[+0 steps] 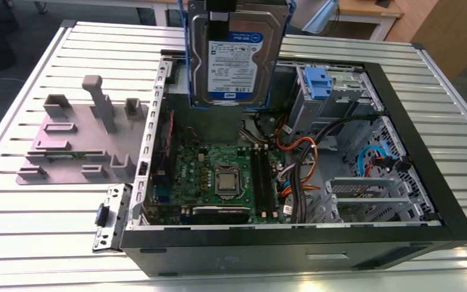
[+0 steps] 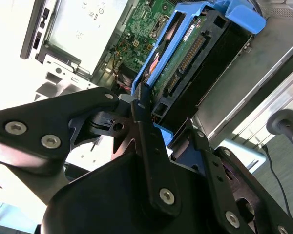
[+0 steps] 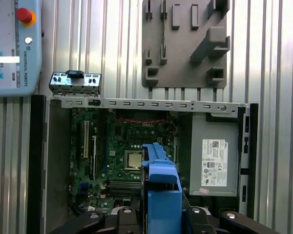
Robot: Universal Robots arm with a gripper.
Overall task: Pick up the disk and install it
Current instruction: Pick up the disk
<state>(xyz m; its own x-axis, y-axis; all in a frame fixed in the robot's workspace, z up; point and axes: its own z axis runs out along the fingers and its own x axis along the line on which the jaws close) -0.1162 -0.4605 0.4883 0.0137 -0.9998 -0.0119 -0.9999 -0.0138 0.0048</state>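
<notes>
Above the open computer case the disk hangs upright, label side turned toward the exterior view. It is a flat silver metal slab with a white-and-blue label over most of its face and a blue plastic frame hugging both long edges. From where I stand I count just one disk. The gripper has it by the upper end, its black fingers closed in on the blue frame from either side, with nothing else in its grasp. In the second wrist view the disk shows its other face, a green circuit board and a dark connector edge inside the frame. In the first wrist view the disk is seen end-on, a blue strip between the fingers of the gripper, over the middle of the case. Inside the case lies one green board with one square silver chip at its centre. Orange and black cables run beside the board, and one grey power box sits at the case's end. A second blue frame, with no drive showing, sits in the bay at the case's far corner. Beside the case, on the exterior view's left, is one grey plastic stand with upright posts. Case and stand both rest on one slatted metal table.
</notes>
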